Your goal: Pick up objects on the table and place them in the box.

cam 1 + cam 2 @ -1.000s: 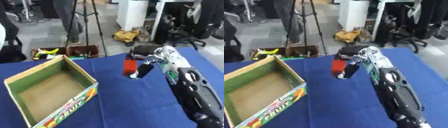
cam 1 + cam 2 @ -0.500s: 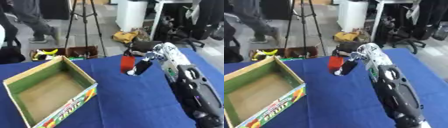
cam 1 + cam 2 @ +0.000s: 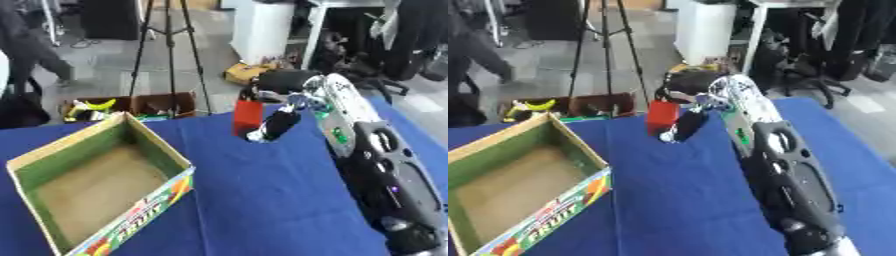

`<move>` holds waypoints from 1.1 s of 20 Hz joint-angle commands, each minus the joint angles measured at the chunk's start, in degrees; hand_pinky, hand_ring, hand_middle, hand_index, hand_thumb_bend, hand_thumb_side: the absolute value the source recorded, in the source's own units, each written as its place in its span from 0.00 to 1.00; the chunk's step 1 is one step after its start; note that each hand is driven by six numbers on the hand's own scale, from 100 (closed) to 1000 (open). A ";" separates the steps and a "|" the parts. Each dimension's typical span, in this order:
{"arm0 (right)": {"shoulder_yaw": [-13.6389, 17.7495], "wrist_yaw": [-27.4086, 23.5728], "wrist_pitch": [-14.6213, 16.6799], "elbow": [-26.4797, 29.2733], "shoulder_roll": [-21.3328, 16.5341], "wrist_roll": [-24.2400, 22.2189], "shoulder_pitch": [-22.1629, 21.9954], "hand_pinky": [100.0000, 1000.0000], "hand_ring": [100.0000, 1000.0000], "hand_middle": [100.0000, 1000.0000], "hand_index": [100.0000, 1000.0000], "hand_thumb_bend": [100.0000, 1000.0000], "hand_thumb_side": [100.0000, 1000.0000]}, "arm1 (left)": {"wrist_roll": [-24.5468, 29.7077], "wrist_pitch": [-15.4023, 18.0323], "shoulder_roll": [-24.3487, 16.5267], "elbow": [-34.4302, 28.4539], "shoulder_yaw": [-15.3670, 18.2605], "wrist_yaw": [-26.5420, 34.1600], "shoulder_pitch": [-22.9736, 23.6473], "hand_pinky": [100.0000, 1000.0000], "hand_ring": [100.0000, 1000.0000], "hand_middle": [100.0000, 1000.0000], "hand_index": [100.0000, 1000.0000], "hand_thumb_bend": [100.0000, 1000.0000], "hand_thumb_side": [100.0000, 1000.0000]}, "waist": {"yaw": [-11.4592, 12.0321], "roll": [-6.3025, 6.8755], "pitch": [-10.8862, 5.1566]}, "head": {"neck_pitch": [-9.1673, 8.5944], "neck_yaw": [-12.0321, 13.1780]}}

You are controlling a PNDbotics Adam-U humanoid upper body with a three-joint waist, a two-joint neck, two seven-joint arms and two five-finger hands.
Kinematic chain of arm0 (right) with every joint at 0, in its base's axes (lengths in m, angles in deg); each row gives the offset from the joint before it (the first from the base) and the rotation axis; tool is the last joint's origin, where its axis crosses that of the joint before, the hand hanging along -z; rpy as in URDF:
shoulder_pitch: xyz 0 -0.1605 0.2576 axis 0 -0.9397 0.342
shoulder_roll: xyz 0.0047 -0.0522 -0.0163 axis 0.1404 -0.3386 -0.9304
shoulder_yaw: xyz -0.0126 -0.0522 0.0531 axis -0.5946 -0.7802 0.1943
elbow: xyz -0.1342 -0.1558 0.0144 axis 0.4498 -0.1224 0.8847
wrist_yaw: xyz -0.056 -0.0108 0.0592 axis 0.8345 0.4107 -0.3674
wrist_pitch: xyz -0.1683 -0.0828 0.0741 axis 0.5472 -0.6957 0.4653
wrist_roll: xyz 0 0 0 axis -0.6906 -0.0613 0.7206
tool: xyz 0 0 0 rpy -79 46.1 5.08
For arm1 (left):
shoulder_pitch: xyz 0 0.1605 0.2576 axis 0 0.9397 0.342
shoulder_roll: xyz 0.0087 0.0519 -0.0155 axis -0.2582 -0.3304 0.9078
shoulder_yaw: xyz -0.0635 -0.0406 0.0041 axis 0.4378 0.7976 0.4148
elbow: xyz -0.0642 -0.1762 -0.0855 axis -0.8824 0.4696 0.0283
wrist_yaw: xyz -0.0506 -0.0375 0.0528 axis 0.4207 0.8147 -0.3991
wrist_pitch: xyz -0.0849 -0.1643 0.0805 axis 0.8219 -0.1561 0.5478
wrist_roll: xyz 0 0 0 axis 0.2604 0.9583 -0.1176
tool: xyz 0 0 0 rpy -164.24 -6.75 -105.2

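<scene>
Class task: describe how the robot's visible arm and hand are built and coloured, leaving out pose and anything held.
Only the right arm shows: bulky black casing with round silver joint discs, small green markings, and a white-and-silver patterned section near the wrist. The right hand has dark fingers with pale tips.

Both eye views look down from the head, facing forward across the blue bench [image 3: 254, 200]. They share the open box [image 3: 96, 185], which sits farther left in the right eye view.
</scene>
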 commanded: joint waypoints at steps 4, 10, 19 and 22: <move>-0.21 -0.97 8.04 2.12 -0.10 -7.29 1.98 0.75 0.70 0.37 0.50 0.00 0.55 | -0.09 -0.07 -1.58 -1.15 -0.14 0.31 -0.45 0.32 0.57 0.61 0.90 0.32 0.79 | 0.18 -0.12 -1.50 | -0.24 -0.23; -0.79 -1.89 8.51 3.02 1.00 -6.97 2.98 0.75 0.70 0.36 0.49 0.00 0.56 | -0.05 -0.16 -1.76 -1.15 -0.23 0.43 -0.54 0.32 0.57 0.61 0.90 0.32 0.79 | 0.23 -0.28 -1.70 | -0.20 -0.23; -1.88 -2.32 8.82 5.15 4.47 -6.44 5.31 0.75 0.70 0.36 0.49 0.00 0.58 | -0.02 -0.30 -1.81 -1.15 -0.26 0.52 -0.53 0.32 0.57 0.61 0.90 0.32 0.79 | 0.23 -0.41 -1.91 | -0.69 0.42; -2.20 -1.98 8.79 5.56 5.48 -5.99 5.87 0.75 0.70 0.35 0.49 0.00 0.59 | -0.04 -0.36 -1.81 -1.15 -0.23 0.49 -0.49 0.31 0.57 0.61 0.90 0.32 0.79 | 0.43 -0.48 -1.96 | -0.72 0.39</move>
